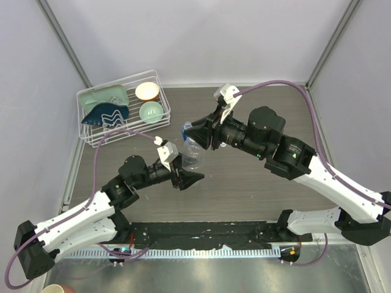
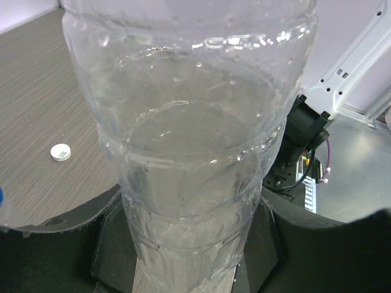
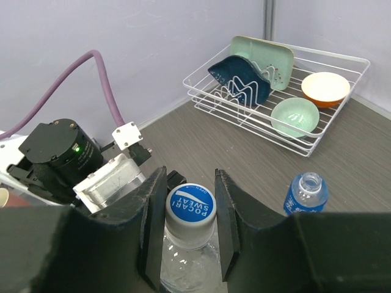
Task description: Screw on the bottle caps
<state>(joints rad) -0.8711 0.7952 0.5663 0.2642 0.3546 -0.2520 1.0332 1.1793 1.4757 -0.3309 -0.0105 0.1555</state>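
The plain clear bottle (image 1: 194, 154) is held up over mid-table and fills the left wrist view (image 2: 195, 152). My left gripper (image 1: 186, 175) is shut on its lower body, a dark finger (image 2: 61, 244) on each side. My right gripper (image 1: 199, 135) is shut on the bottle's white cap (image 3: 190, 210), which has a blue printed top and sits on the neck, a finger (image 3: 153, 220) against each side. The blue-label bottle (image 3: 306, 192) stands upright just beyond, its mouth open. A second small white cap (image 2: 60, 151) lies loose on the table.
A white wire dish rack (image 1: 91, 137) stands at the back left, also in the right wrist view (image 3: 342, 122), holding green and dark blue dishes, a cream bowl (image 1: 147, 91) and a green bowl (image 1: 151, 111). Grey walls enclose the table.
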